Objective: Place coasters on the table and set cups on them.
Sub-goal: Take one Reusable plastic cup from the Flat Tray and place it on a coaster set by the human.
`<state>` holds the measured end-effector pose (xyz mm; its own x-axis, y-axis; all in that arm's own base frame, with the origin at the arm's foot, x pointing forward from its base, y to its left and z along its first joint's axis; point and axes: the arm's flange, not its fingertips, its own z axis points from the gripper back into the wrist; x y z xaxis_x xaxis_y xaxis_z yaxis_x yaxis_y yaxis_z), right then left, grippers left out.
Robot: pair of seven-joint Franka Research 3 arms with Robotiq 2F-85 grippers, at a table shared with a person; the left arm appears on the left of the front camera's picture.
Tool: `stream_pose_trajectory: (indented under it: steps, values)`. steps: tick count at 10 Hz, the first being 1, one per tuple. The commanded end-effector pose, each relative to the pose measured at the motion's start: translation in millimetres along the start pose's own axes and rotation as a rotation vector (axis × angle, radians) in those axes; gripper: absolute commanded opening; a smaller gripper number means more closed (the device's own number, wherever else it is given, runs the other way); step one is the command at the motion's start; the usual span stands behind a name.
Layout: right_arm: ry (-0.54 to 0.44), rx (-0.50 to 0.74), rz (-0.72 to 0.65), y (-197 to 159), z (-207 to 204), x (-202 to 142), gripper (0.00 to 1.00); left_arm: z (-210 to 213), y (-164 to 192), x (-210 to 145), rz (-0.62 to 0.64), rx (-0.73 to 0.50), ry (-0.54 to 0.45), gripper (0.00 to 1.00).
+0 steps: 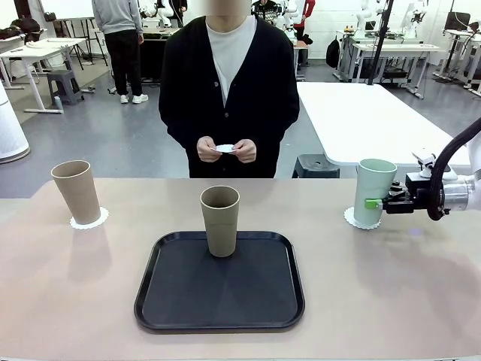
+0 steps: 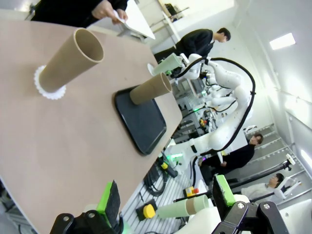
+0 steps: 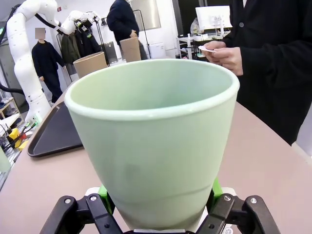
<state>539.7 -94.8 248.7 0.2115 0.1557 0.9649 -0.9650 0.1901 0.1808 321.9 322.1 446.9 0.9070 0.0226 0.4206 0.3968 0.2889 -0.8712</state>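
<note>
Standing upright between the jaws of the right gripper [image 1: 378, 203], the pale mint green tapered matte tumbler [image 1: 374, 188] is clamped low on its wall, its base seated on a white scalloped round coaster [image 1: 352, 219] just beneath the pads. The low grip is judged to keep it steady for release. Bare beige-tan tabletop [image 1: 391, 301] is left behind the jaws for a straight retreat, while the table's far edge runs close beside them. Well ahead of the fingertips, a tan-brown tumbler [image 1: 220, 219] is left on the black rounded-square tray [image 1: 218, 289], presumably until the third coaster [image 1: 225, 148], held in the person's hands, is laid down. The left gripper [image 2: 165, 200] is held wide open and empty; well ahead of its jaws, another tan tumbler [image 2: 68, 61] is set on its doily coaster [image 2: 46, 90].
</note>
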Motion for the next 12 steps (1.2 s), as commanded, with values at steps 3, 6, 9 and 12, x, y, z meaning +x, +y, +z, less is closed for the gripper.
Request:
stream_pose_trajectory:
  steps: [3,6,9,12]
  values:
    - [-0.006,0.04,0.03,-9.0,-0.4,-1.2,0.83,0.6,-2.9,-1.4,-0.001,-0.002,-0.003,1.0]
    - [-0.016,0.051,0.041,-12.2,-3.2,-1.2,0.83,0.6,-2.9,-1.4,-0.001,-0.002,-0.003,1.0]
    - [-0.024,0.041,0.045,-20.7,-4.5,-2.6,0.83,0.6,-2.9,-1.4,-0.001,-0.002,-0.003,1.0]
    - [-0.014,0.02,0.049,-28.3,-4.1,-6.1,0.83,0.6,-2.9,-1.4,-0.001,-0.002,-0.003,1.0]
